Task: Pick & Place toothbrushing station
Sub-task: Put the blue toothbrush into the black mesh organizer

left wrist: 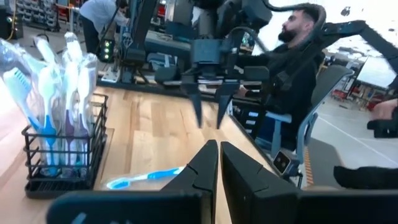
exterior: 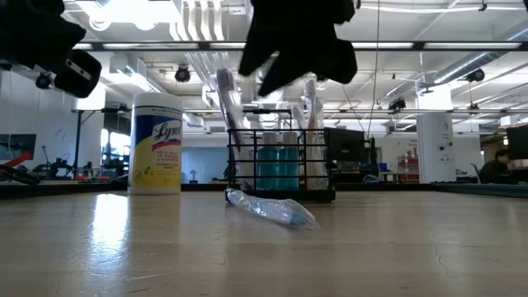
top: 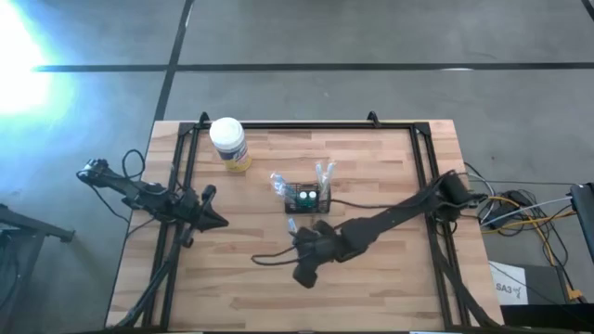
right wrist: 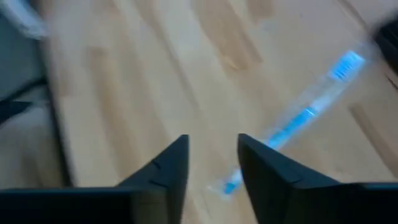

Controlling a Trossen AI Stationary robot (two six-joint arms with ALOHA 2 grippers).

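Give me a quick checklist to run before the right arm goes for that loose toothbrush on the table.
1. Right end effector open: ok, a gap shows between its fingers.
2. Right end effector empty: ok, nothing sits between the fingers.
3. Loose toothbrush reachable: ok, it lies flat on the table, beside the black wire holder, apart from it.
4. End effector lined up over the toothbrush: not ok, the brush lies off to one side of the fingers in the right wrist view.
5. Left end effector clear of the work: ok, shut and parked at the table's left edge.
6. Room left in the holder: cannot tell.
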